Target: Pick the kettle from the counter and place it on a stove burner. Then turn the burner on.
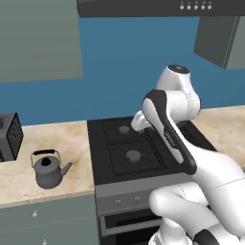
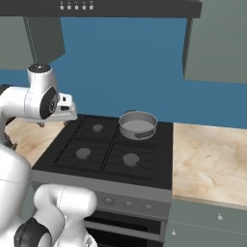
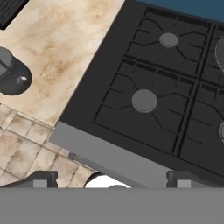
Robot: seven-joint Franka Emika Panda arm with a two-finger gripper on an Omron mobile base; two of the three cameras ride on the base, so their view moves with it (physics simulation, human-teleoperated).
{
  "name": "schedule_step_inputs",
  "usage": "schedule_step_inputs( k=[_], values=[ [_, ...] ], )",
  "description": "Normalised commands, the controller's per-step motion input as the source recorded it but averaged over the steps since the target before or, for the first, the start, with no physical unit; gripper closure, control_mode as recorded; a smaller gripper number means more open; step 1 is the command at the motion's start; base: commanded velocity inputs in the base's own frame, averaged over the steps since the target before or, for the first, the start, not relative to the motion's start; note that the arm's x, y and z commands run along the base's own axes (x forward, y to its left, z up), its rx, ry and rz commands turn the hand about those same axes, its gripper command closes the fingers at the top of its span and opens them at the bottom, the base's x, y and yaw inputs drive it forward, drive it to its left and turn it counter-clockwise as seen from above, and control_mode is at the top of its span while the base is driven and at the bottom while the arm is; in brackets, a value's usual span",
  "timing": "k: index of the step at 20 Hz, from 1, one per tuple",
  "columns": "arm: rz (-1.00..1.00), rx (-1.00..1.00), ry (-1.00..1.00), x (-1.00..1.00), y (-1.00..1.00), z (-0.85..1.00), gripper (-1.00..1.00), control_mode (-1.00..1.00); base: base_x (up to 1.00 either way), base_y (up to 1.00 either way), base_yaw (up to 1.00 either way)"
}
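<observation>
The small dark grey kettle (image 1: 49, 170) stands upright on the beige counter (image 1: 72, 139), left of the stove, its spout towards the stove. In the hand view the kettle (image 3: 11, 76) sits at the left edge, partly cut off. My gripper (image 3: 112, 178) is open, its fingertips (image 3: 41, 179) wide apart with nothing between them. It hovers above the stove's front left, hand (image 1: 138, 123) pointing down, well to the right of the kettle. The front left stove burner (image 3: 144, 100) and the back left burner (image 3: 168, 40) lie bare below it.
A shiny silver pot (image 2: 138, 124) occupies the back right burner. Small grey knobs (image 2: 128, 203) line the stove's front panel. A black slatted appliance (image 1: 9, 136) stands on the counter behind the kettle. More counter (image 2: 207, 159) lies right of the stove.
</observation>
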Motion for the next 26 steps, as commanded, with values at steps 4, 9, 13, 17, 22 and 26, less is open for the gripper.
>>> schedule_step_inputs(
  k=[4,9,13,17,22,26],
  values=[
    [0.17,-0.01,0.00,-0.08,0.53,-0.09,-1.00,-1.00,0.00,0.00,0.00],
    [0.15,-0.03,0.00,0.00,0.50,-0.06,-1.00,-1.00,0.00,0.00,0.00],
    [0.11,-0.03,0.00,0.00,0.50,-0.02,-1.00,-1.00,0.00,0.00,0.00],
    [0.06,-0.02,0.00,0.00,0.49,-0.01,-1.00,-1.00,0.00,0.00,0.00],
    [0.01,-0.02,0.00,0.03,0.48,-0.02,-1.00,-1.00,0.00,0.00,0.00],
    [0.01,-0.01,0.00,0.03,0.50,0.00,-1.00,-1.00,0.00,0.00,0.00]
  ],
)
